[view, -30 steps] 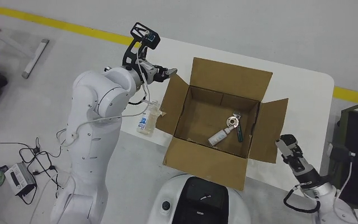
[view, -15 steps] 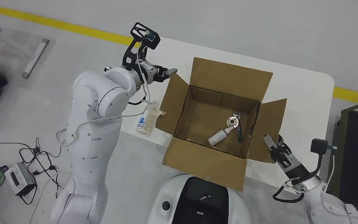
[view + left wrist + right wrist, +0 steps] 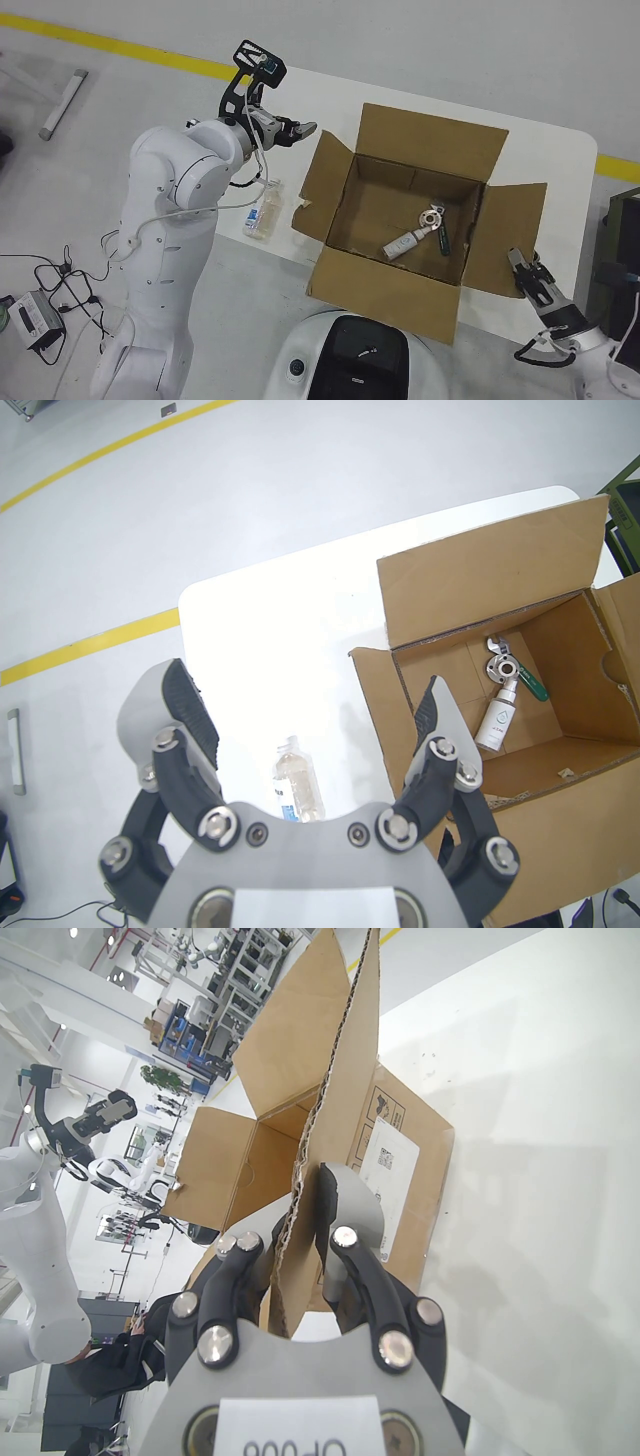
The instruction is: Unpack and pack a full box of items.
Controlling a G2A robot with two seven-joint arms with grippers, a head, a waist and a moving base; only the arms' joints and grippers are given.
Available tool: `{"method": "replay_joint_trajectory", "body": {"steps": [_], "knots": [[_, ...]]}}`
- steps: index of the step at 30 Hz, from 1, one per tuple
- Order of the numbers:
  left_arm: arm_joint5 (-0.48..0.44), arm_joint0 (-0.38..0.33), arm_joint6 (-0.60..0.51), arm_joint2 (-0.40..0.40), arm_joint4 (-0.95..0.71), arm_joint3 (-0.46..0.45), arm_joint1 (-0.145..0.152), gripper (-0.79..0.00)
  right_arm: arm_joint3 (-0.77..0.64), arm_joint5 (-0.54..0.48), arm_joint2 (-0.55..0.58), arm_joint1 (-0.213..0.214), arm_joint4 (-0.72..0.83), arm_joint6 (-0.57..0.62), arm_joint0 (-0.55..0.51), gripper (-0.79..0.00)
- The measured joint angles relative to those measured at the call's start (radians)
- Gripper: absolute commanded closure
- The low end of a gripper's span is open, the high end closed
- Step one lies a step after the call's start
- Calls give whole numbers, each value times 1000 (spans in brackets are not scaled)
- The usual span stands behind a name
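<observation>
An open cardboard box (image 3: 385, 290) stands on the white table (image 3: 560, 160). Inside lie a white spray bottle (image 3: 405, 243), a metal flange (image 3: 432, 214) and a green-handled wrench (image 3: 443, 236). My right gripper (image 3: 522, 270) is at the outer edge of the box's right flap (image 3: 510, 235). In the right wrist view the gripper (image 3: 305, 1198) is shut on that flap's torn edge (image 3: 350, 1053). My left gripper (image 3: 300, 130) hangs open above the table, left of the box, holding nothing. In the left wrist view the gripper (image 3: 305, 680) hovers over a clear plastic bottle (image 3: 296, 785) beside the box (image 3: 480, 570).
The clear plastic bottle (image 3: 264, 212) lies on the table by the box's left flap, close to the table's left edge. Bare table stretches behind and right of the box. A dark green object (image 3: 625, 215) stands past the table's right edge.
My right gripper came in to the right flap, closed on it and drew back rightward. The flap folded outward and the whole box slid right. The left arm has not moved.
</observation>
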Motion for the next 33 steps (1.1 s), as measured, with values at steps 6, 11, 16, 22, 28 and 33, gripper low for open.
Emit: {"method": "replay_joint_trajectory", "body": {"steps": [6, 11, 16, 22, 28, 33], "knots": [[0, 0, 0, 0, 0, 0, 0, -785, 19, -16, 43, 4, 18, 5, 1, -785], [0, 0, 0, 0, 0, 0, 0, -785, 15, -66, 60, 3, 8, -52, 4, -785], [0, 0, 0, 0, 0, 0, 0, -785, 5, -117, 86, -1, -2, -150, 5, -785], [-17, 1, 59, 41, -42, -10, -2, -785, -16, -118, 130, -9, -124, -300, -1, 0], [-45, -68, 61, 145, -115, -2, -10, -785, -31, -69, 161, -22, -247, -459, -29, 0], [-69, -105, 46, 232, -173, 9, -17, -785, -23, -10, 183, -32, -290, -532, -55, 0]]}}
